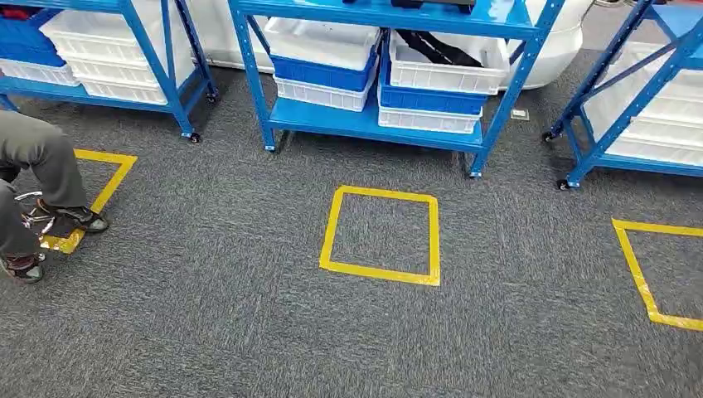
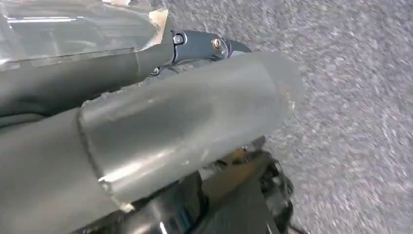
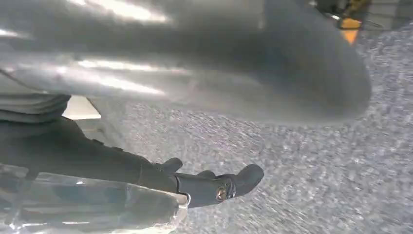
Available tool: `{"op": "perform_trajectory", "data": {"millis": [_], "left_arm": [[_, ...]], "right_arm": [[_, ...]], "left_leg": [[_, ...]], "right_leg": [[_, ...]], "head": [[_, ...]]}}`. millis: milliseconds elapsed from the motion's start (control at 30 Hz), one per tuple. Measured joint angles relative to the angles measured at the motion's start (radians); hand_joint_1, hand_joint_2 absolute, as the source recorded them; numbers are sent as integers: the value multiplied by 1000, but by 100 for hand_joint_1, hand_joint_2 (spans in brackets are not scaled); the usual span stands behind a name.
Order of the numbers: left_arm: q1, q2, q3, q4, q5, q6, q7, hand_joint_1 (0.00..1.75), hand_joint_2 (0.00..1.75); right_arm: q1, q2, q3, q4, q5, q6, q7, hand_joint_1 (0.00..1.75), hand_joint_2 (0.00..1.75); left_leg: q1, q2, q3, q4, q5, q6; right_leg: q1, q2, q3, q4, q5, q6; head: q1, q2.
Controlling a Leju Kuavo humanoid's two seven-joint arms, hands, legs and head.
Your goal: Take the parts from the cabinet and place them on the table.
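We face a blue cabinet (image 1: 369, 124) holding white and blue bins (image 1: 325, 62) on its low shelf, beyond a yellow tape square (image 1: 381, 236) on grey carpet. Our left hand (image 2: 160, 131) and right hand (image 3: 195, 78) hang over carpet, clear plastic beside each; their grip we cannot tell.

The robot's left hand (image 2: 160, 126) shows a thick, pale grey thumb (image 2: 195, 117) with a glossy, scuffed surface, beside a darker finger (image 2: 204, 46) of bluish metal fastened with two small screws. The right hand (image 3: 195, 97) has a similar broad grey thumb (image 3: 219, 63) catching the light, and a slim black finger (image 3: 214, 187) with one brass-coloured screw near its rounded tip.
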Motion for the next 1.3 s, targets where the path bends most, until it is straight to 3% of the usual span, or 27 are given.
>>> {"op": "perform_trajectory", "data": {"millis": [133,200,267,300,367,400,433,500,533,633,667,700,733,767,800,833,900,933,967,1033,1067,1100,1133,1167,1200,1267,1300], "left_arm": [[-3,1,1,0,-4,6,-1,0,0],[-6,2,2,-3,-5,8,0,0,0],[-10,2,2,-4,-5,6,-1,0,0],[-10,2,2,-4,-5,7,-1,0,0],[-5,2,2,-3,-6,9,-1,0,0],[-3,2,2,-3,-6,11,-1,0,0],[0,2,2,-3,-6,11,-1,0,0],[2,3,2,-3,-6,11,-1,0,0],[4,5,3,-3,-6,11,-1,0,0],[-7,7,3,-5,-6,14,-1,0,0],[-17,5,3,-8,-6,15,-2,0,0],[-21,3,3,-8,-6,15,-2,0,0],[-25,0,3,-8,-6,16,-2,0,0],[-25,1,3,-8,-5,18,-2,0,0],[-24,2,3,-8,-6,20,-2,0,0],[-19,1,3,-7,-6,20,-1,0,0],[-12,0,3,-7,-6,20,0,0,0],[-8,0,3,-6,-6,20,0,0,0],[-5,-1,3,-6,-7,20,0,0,0],[1,-2,3,-6,-7,21,0,0,0],[4,-2,3,-1,-7,22,0,0,0],[3,0,4,-2,-7,23,1,0,0],[-2,-2,4,-3,-9,24,1,0,0],[-10,-3,4,-8,-10,24,0,0,0],[-23,-5,4,-9,-10,24,-1,0,0],[-29,-6,3,-8,-10,24,-1,0,0],[-28,-6,4,-8,-10,24,-1,0,0]], "right_arm": [[-1,3,-6,1,2,0,0,0,0],[0,6,-8,1,3,0,0,0,0],[0,4,-10,0,5,-3,0,0,0],[-1,5,-11,0,6,-2,0,0,0],[0,5,-12,0,6,-2,0,0,0],[2,5,-12,0,6,-2,0,0,0],[8,5,-13,1,7,-2,1,0,0],[10,9,-14,1,8,-2,1,0,0],[11,11,-14,1,8,-2,1,0,0],[-9,11,-18,-1,8,-2,2,0,0],[-12,11,-19,-3,10,-3,1,0,0],[-20,9,-19,-3,10,-3,1,0,0],[-25,5,-21,-3,11,-3,2,0,0],[-26,7,-23,-2,11,-3,2,0,0],[-26,10,-24,-2,11,-3,1,0,0],[-21,8,-26,-2,12,-3,2,0,0],[-8,5,-27,-2,12,-3,3,0,0],[0,5,-28,-2,12,-3,3,0,0],[5,5,-29,-2,13,-3,3,0,0],[11,5,-30,-1,14,-3,3,0,0],[19,5,-31,2,14,-2,3,0,0],[17,5,-32,2,15,-2,2,0,0],[11,3,-33,1,14,-3,3,0,0],[6,3,-33,-3,16,-3,2,0,0],[-3,3,-33,-3,18,-4,2,0,0],[-6,2,-34,-3,19,-4,2,0,0],[-8,1,-34,-3,21,-5,2,0,0]], "left_leg": [[-6,-2,19,-4,-40,-29],[1,-1,39,-3,-56,-37],[4,11,-13,100,-73,-48],[5,13,-87,202,-93,-54],[5,15,-220,341,-101,-58],[5,15,-258,347,-66,-57],[4,15,-273,304,1,-52],[1,16,-236,113,168,-37],[-5,19,-216,21,225,-24],[-16,23,-167,21,169,-21],[-18,13,-143,-2,143,-9],[-14,3,-110,-9,130,-4],[-13,3,-97,-17,118,-1],[-7,7,-81,-17,111,9],[-5,7,-69,-17,101,9],[-7,4,-53,-18,83,12],[-8,-4,-20,-18,53,16],[-8,-8,-3,-18,37,15],[-9,-10,18,-17,20,15],[-10,-7,49,-17,-10,11],[-13,-7,63,-15,-38,8],[-17,-11,88,-21,-71,5],[-15,-9,108,-35,-84,-2],[-15,-6,126,-8,-60,-7],[-17,-3,95,64,-23,-12],[-13,6,-24,257,39,-19],[-8,8,-82,314,20,-25]], "right_leg": [[19,-1,30,-43,-13,-51],[4,4,61,-49,-23,-69],[7,0,92,-54,-41,-90],[8,1,107,-56,-54,-93],[9,4,137,-59,-82,-93],[10,6,150,-63,-98,-93],[10,8,179,-72,-114,-91],[10,10,253,-108,-142,-88],[9,11,286,-136,-149,-86],[17,16,361,-215,-173,-71],[22,16,390,-187,-118,-37],[34,14,378,-135,-100,-23],[21,11,332,-51,-91,-30],[26,10,255,64,-89,-43],[29,9,184,147,-111,-52],[30,9,107,207,-164,-64],[32,9,11,220,-271,-68],[32,9,-20,194,-303,-61],[33,9,-44,148,-301,-53],[33,7,-67,48,-182,-22],[33,-2,-77,-23,9,11],[35,-10,-57,-47,59,-6],[44,-7,-34,-47,43,-31],[35,-1,-34,-56,42,-50],[30,1,3,-55,52,-69],[26,-5,37,-59,23,-105],[25,-4,53,-59,7,-109]], "head": [[1,0],[2,0],[-12,0],[-9,0],[-11,0],[-10,0],[-10,0],[-11,0],[-9,0],[-12,0],[-14,0],[-11,0],[-13,0],[-6,0],[-2,0],[-2,0],[-2,0],[-2,0],[-1,0],[0,0],[3,0],[2,0],[-2,0],[0,0],[-1,0],[-5,0],[-5,0]]}}
